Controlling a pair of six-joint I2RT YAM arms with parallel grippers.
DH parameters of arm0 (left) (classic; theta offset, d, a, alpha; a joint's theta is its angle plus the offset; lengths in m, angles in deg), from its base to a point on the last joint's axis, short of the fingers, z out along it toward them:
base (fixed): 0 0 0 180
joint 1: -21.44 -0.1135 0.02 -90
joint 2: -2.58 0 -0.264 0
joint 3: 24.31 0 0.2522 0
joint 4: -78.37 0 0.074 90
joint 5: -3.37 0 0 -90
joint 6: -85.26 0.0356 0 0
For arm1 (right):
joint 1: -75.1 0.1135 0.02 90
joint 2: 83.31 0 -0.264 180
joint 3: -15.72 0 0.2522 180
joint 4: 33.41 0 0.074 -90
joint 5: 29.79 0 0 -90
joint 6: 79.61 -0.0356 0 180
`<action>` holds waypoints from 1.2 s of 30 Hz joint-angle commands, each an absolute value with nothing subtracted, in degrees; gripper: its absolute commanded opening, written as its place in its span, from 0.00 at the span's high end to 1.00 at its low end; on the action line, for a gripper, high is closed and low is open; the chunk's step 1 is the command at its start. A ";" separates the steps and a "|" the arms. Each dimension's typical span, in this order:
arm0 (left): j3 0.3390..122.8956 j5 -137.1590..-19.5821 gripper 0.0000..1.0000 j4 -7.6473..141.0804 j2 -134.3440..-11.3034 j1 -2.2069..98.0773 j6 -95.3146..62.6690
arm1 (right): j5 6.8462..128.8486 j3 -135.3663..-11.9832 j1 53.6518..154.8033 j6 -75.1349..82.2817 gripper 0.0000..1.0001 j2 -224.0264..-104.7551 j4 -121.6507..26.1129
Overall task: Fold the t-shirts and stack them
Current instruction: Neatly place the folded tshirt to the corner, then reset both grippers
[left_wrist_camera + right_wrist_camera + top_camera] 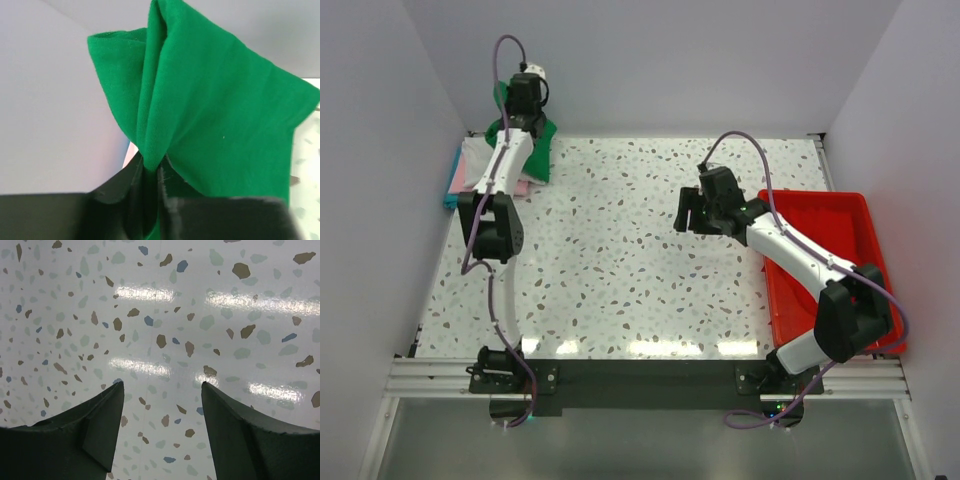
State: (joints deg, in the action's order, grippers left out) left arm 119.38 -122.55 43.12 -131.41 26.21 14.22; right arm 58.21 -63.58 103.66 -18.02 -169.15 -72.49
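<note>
The bright green t-shirt hangs bunched from my left gripper at the table's far left corner, over a stack of folded pink, white and teal shirts. In the left wrist view the green shirt fills the frame, a fold of it pinched between my shut fingers. A sliver of the pink shirt shows beside them. My right gripper hovers open and empty over the bare middle of the table; the right wrist view shows its fingertips apart above speckled tabletop.
A rigid red plastic tray lies at the right edge, under my right arm. White walls close in the table on the left, back and right. The speckled tabletop spans the middle.
</note>
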 commanded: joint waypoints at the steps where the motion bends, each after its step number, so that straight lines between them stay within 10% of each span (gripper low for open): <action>1: 117.08 -121.17 0.81 49.49 -126.00 21.44 11.88 | 56.96 -66.24 104.02 -17.39 0.34 -168.56 -72.83; 3: 114.61 -121.95 0.50 51.15 -126.18 18.54 9.07 | 55.82 -66.33 104.10 -16.77 0.33 -168.83 -73.27; 8: 115.04 -121.54 0.21 48.19 -124.34 16.25 -3.04 | 53.44 -66.60 104.19 -16.24 0.29 -167.34 -76.00; 9: 115.04 -118.74 0.00 47.05 -123.55 16.25 -4.29 | 52.66 -66.60 104.11 -16.33 0.28 -166.90 -76.35; 21: 89.57 -99.11 0.00 53.19 -99.73 20.99 -29.44 | 49.40 -65.37 104.10 -16.68 0.24 -159.52 -81.27; 36: 47.40 -107.02 0.00 53.98 -68.45 58.32 -32.95 | 44.32 -53.87 104.02 -16.51 0.17 -142.39 -83.90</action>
State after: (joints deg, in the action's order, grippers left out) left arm 52.43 -102.97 52.97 -74.39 52.26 -31.18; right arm 48.59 -56.32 103.96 -16.99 -147.19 -82.37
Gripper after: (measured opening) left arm 0.997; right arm 0.817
